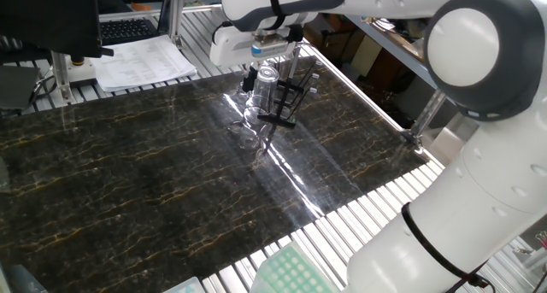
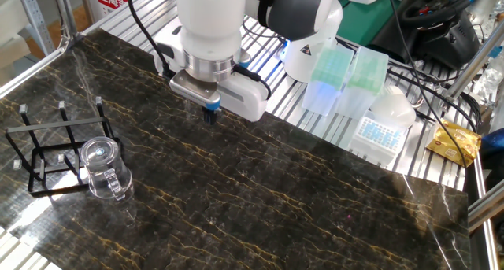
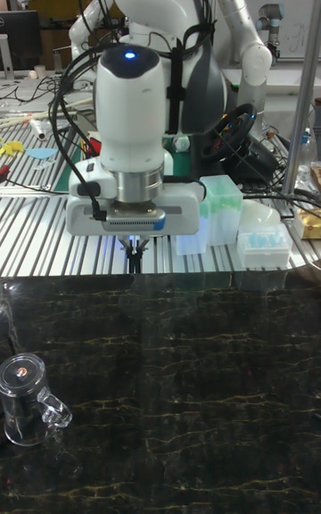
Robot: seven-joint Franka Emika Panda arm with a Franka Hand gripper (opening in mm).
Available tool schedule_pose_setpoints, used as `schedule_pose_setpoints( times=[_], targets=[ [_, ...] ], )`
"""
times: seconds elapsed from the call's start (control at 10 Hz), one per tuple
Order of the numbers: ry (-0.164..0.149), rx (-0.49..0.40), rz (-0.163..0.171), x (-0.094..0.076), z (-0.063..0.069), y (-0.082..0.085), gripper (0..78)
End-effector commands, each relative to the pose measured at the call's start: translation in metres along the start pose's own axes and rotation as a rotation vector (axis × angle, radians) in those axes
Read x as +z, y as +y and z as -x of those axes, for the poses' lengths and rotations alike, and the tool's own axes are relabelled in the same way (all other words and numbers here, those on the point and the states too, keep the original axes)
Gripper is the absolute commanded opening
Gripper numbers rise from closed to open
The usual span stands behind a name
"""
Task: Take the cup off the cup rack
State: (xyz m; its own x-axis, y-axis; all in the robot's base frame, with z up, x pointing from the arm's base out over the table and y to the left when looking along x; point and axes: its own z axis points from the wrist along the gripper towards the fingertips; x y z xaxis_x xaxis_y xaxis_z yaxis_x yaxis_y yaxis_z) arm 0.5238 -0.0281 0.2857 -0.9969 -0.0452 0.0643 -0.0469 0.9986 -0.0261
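Observation:
The cup (image 2: 101, 169) is a clear glass mug standing rim down at the right front corner of the cup rack (image 2: 47, 148), handle facing forward. In one fixed view the cup (image 1: 267, 81) shows against the black rods of the cup rack (image 1: 287, 95). My gripper (image 2: 209, 114) hangs over the dark marble table, well to the right of the cup and apart from it. Its fingers look pressed together with nothing between them. In the tall fixed view the gripper (image 3: 134, 258) is above and right of the cup (image 3: 25, 398).
Green pipette tip boxes (image 2: 332, 75) and a white tip box (image 2: 379, 130) stand on the slatted bench behind the table. A yellow packet (image 2: 455, 141) lies at the far right. Papers (image 1: 141, 62) and a keyboard lie beyond the table's far edge.

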Motion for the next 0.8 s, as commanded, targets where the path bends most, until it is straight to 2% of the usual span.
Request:
schedule_pose_setpoints(
  times=[0.1, 0.6, 0.8],
  targets=[
    [-0.018, 0.012, -0.025, 0.0107, 0.0032, 0.0009, 0.0],
    [-0.018, 0.016, -0.027, 0.0165, 0.0038, 0.0027, 0.0],
    [-0.006, 0.031, -0.024, 0.0165, 0.0038, 0.0027, 0.0]
  ],
)
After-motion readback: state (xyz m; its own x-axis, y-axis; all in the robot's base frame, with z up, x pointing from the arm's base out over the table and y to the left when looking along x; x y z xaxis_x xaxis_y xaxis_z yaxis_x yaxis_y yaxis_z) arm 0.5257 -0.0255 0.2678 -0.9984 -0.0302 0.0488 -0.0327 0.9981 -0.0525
